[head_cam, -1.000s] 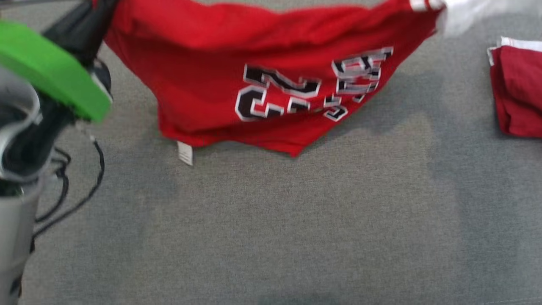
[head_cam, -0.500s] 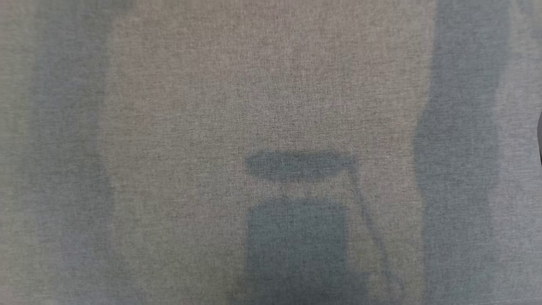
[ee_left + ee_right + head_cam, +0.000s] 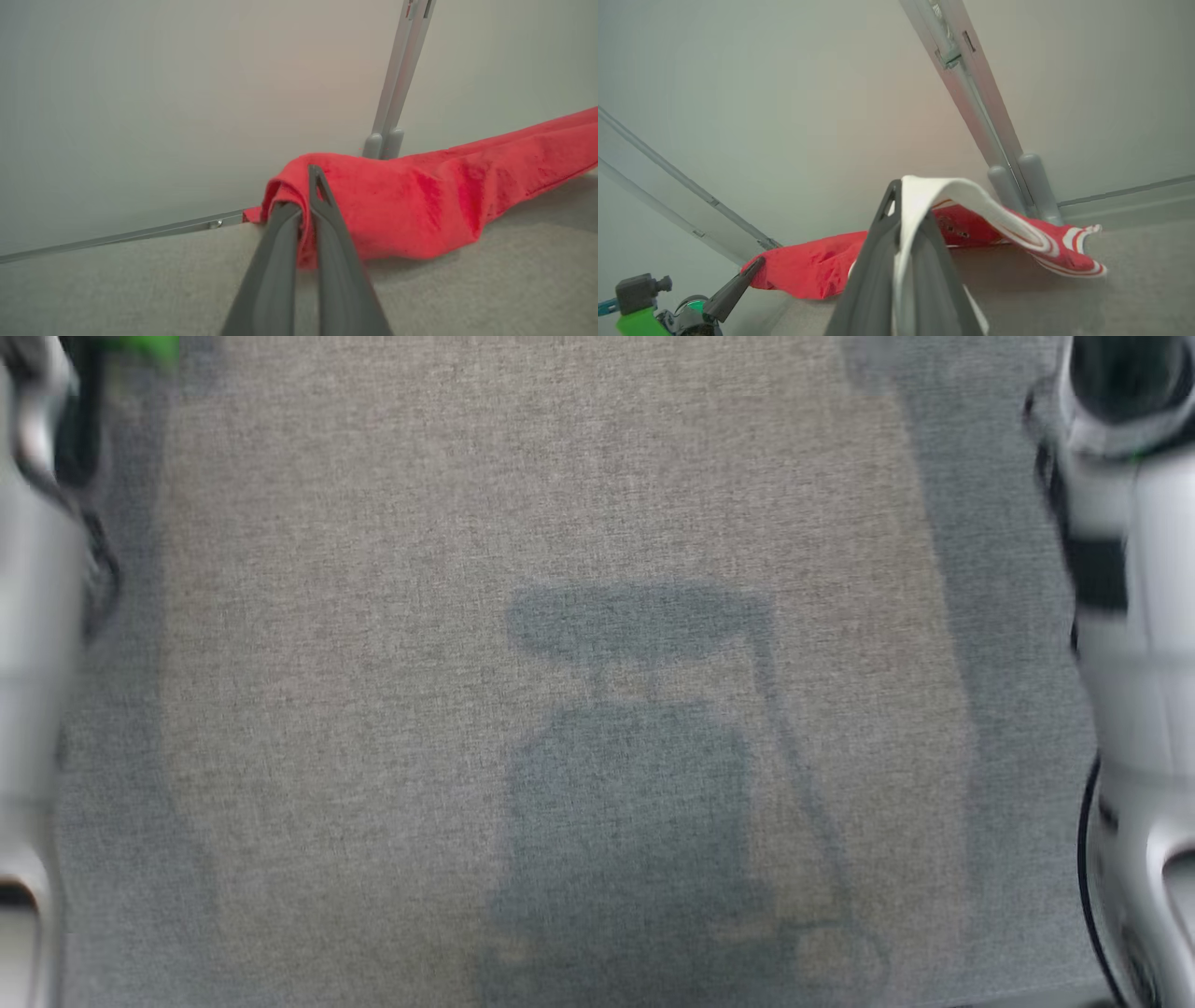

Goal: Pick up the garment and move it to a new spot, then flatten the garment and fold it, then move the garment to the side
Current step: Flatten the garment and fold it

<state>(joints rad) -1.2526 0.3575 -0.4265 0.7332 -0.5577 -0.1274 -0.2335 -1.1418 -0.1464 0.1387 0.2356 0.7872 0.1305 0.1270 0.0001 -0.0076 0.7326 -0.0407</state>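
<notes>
Holding one garment (image 3: 420,205), red, stretched across centre-right of the left wrist view. Likely light, limp, sag-prone: keep your holds at its edges. Left gripper (image 3: 301,196) pinched tight on red cloth; right gripper (image 3: 906,205) pinched on white trim (image 3: 971,196). Nearby: grey post (image 3: 397,93), wall (image 3: 140,93) close behind.

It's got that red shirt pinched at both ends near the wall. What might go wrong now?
The right fingers pinch just the white trim, so that end may slip free. The shirt sags between them and the left fingers onto the grey surface, so it could drag and bunch up instead of lying flat. It also lies close to the metal post, where it might snag.
</notes>
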